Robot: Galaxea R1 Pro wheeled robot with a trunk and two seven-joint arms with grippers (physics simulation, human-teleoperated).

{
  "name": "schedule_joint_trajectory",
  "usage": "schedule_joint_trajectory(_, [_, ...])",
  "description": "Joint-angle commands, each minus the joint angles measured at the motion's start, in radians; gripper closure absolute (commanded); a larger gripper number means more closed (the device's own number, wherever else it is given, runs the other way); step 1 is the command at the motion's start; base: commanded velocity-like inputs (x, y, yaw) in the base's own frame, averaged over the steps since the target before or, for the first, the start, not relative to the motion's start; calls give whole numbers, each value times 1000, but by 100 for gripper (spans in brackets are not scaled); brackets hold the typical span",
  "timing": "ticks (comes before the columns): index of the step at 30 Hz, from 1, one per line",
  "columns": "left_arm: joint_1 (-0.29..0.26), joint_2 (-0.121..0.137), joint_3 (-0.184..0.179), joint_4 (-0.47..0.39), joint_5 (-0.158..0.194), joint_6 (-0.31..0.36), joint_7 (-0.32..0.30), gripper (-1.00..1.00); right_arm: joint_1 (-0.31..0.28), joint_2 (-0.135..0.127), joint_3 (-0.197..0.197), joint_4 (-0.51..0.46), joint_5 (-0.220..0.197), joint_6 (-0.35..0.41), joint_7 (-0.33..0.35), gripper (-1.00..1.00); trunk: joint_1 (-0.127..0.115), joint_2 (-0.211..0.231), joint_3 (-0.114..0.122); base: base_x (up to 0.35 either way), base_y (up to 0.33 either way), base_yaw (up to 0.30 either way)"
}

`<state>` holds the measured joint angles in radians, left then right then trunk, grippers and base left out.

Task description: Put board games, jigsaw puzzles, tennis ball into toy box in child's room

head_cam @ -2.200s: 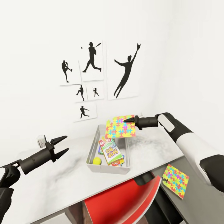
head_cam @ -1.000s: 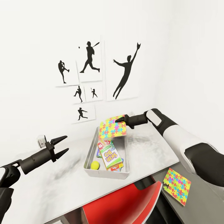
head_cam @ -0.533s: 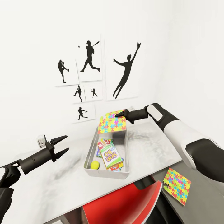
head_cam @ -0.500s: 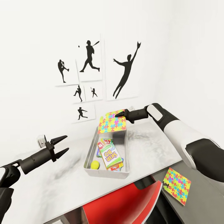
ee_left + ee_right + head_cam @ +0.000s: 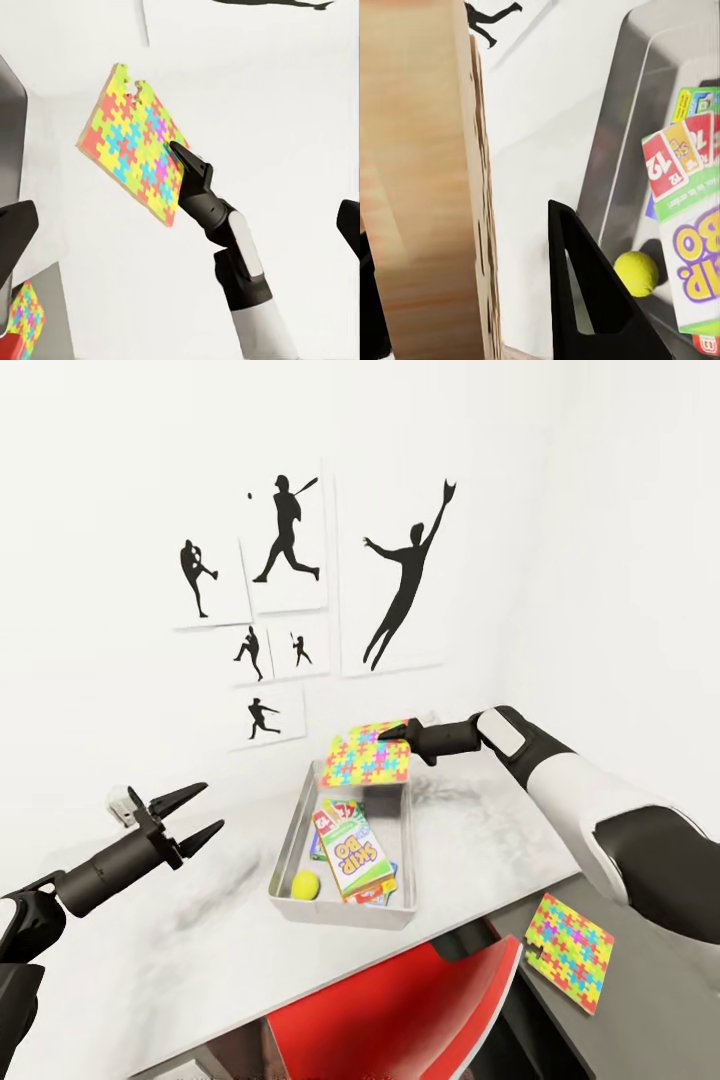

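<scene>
**Jigsaw puzzle held over the far end of the toy box**

Right hand (image 5: 392, 735) is pinched closed on one edge of a jigsaw puzzle (image 5: 366, 759). The sheet hangs from that edge, tilted, above the far end of the toy box (image 5: 292, 830), apart from what lies inside. Judged reason for the edge grip: the sheet is thin and flat, so a grasp along one side lets the free part go in first. From the left wrist camera the same puzzle (image 5: 133, 152) is seen face-on with the right hand's tip (image 5: 180, 157) on its edge. The right wrist camera looks down past the puzzle's plain cardboard back (image 5: 424, 172), with one dark finger (image 5: 585, 289) alongside it.

Left hand (image 5: 188, 818) hovers over the surface (image 5: 470, 840) near its left part, fingers spread, holding nothing. It looks parked out of the way.

Already in the box: a Skip-Bo board game (image 5: 352, 859) on top, other card boxes partly hidden beneath it, and the tennis ball (image 5: 305, 883) at the near left corner.

Second jigsaw puzzle (image 5: 568, 948) lies off the surface's near right corner, on a lower grey ledge beside a red chair (image 5: 400, 1010); whether it rests flat there is hard to tell.

Judgement: release of the held puzzle is the step in hand; the second puzzle is not yet collected.
</scene>
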<state>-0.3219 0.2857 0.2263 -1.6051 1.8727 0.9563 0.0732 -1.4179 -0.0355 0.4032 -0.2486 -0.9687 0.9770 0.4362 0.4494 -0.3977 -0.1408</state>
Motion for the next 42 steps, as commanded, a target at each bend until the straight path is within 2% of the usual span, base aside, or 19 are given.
schedule_joint_trajectory(1, [-1,0,1,-1,7,4,-4,-100,1,0,2,4,6,-8,10,100,1,-2,-4,0,0,0])
schedule_joint_trajectory(4, [0,0,1,0,4,5,-32,-100,8,0,-1,13,5,-36,10,100,1,-2,-9,0,0,0])
schedule_joint_trajectory(9, [0,0,1,0,2,5,-43,-100,11,-5,-3,14,4,-52,11,100,1,-2,-17,0,0,0])
schedule_joint_trajectory(19, [0,0,1,0,-1,4,-46,-100,13,-20,-4,13,4,-59,12,100,1,-2,-33,0,56,0])
schedule_joint_trajectory(42, [1,1,1,4,-2,4,-43,-100,16,-19,-3,14,6,-63,12,100,1,-2,-71,-5,7,0])
